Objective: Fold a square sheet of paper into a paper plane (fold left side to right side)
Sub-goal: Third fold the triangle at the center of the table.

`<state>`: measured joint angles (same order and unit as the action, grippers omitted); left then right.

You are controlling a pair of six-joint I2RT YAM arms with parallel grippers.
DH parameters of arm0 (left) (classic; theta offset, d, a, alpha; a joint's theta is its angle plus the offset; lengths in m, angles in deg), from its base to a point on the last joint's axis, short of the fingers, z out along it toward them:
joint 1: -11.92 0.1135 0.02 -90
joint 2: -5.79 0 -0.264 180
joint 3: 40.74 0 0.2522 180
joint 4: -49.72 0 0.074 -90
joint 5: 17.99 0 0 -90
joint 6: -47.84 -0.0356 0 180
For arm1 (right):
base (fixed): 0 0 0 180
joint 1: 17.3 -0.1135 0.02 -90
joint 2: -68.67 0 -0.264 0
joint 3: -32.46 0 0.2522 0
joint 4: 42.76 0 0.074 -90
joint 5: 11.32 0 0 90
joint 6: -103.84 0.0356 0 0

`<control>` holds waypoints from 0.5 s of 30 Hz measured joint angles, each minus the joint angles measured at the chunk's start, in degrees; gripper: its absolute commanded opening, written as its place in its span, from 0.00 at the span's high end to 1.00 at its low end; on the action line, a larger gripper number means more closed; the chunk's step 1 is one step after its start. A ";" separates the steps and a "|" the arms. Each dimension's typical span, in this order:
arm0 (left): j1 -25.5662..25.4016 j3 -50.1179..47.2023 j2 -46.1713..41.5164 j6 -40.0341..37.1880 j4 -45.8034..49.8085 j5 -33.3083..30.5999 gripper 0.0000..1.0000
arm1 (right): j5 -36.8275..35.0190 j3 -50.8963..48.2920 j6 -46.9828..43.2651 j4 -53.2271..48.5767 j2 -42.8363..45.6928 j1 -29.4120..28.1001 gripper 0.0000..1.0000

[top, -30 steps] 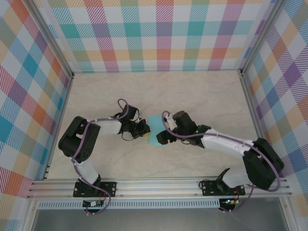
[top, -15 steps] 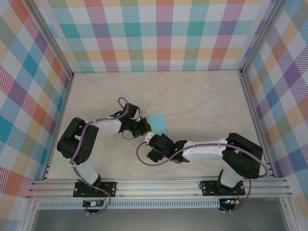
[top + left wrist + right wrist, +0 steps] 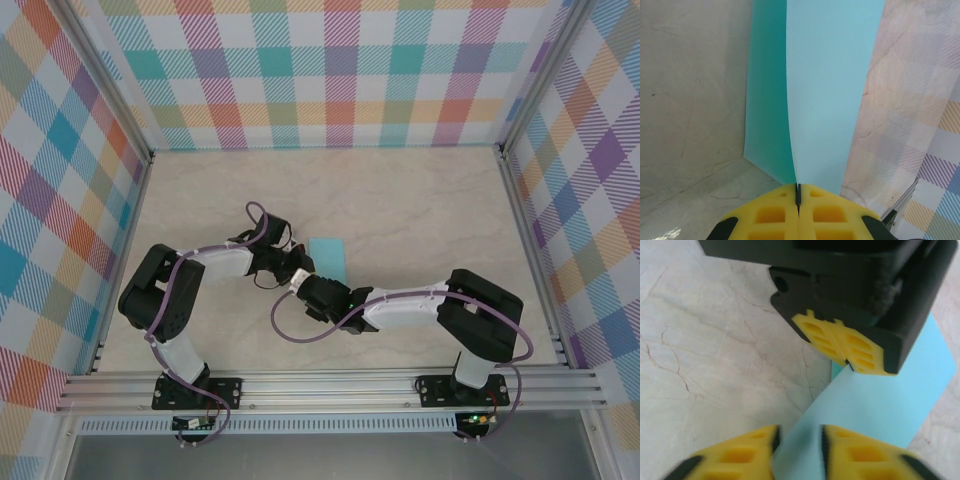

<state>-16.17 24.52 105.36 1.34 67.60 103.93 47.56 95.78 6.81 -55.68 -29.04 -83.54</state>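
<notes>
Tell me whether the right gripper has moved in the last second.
Yes. The right gripper has swung left and slightly nearer, from the right edge of the paper to its near-left corner.

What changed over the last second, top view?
The right gripper pulled back off the folded turquoise paper sheet, swinging left and nearer, to just beside the left gripper, its arm folding in. Its jaws stand apart at the paper's edge. Unchanged: the left gripper's jaws stay shut on the paper's edge.

Overhead rear view; two close wrist views, shared turquoise paper (image 3: 825, 90)
</notes>
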 measured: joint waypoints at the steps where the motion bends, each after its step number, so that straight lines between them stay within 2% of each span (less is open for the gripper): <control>1: 0.00 0.09 0.00 -0.02 0.22 -0.02 1.00 | 0.00 -0.02 0.11 0.00 0.02 0.00 0.98; 2: 0.00 0.09 0.00 -0.04 0.31 0.00 0.98 | -0.04 -0.07 0.09 0.00 0.04 0.00 1.00; 11: 1.11 2.16 -2.23 -4.02 5.18 -0.33 0.58 | 1.03 -1.51 0.61 -0.55 0.48 0.00 1.00; 15: 3.52 4.44 -5.38 -6.23 8.81 -0.35 0.54 | 1.84 -1.84 1.70 -0.90 0.48 0.00 1.00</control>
<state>-12.66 28.96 99.98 -4.89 76.41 103.58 49.40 93.95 8.52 -56.58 -28.56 -83.54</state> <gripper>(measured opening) 0.451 0.046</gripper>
